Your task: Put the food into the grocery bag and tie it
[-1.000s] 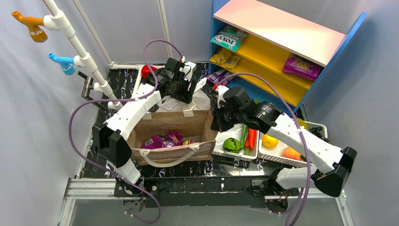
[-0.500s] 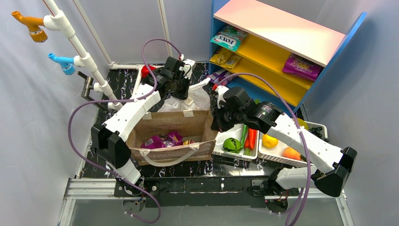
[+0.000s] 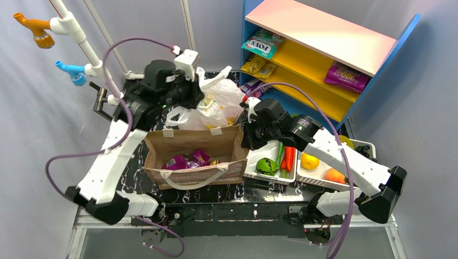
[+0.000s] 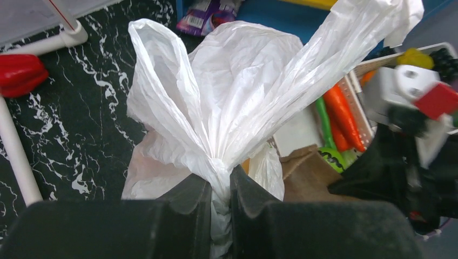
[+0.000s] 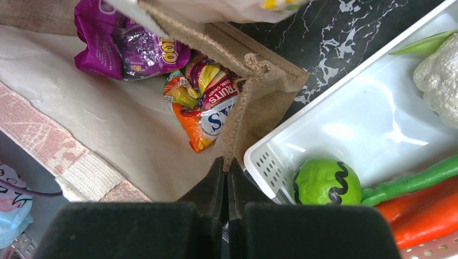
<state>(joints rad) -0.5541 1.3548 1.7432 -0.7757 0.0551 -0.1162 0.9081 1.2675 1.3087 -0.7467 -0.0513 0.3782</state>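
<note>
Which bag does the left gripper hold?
The white plastic grocery bag, pinched at its gathered neck by the left gripper; the brown burlap bag stands open.

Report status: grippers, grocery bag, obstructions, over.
Left gripper shut on grocery bag neck, handles untied. Right gripper shut at side rim of brown bag. Brown bag close in front.

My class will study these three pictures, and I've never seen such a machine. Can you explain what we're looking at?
Two robot arms are bolted to a black table. One picture looks down from above; the other two come from cameras on each wrist. The left end effector is shut on the gathered neck of a white plastic bag. The right end effector is shut, by a brown bag holding snack packets. Beside it, a white tray holds toy food.
</note>
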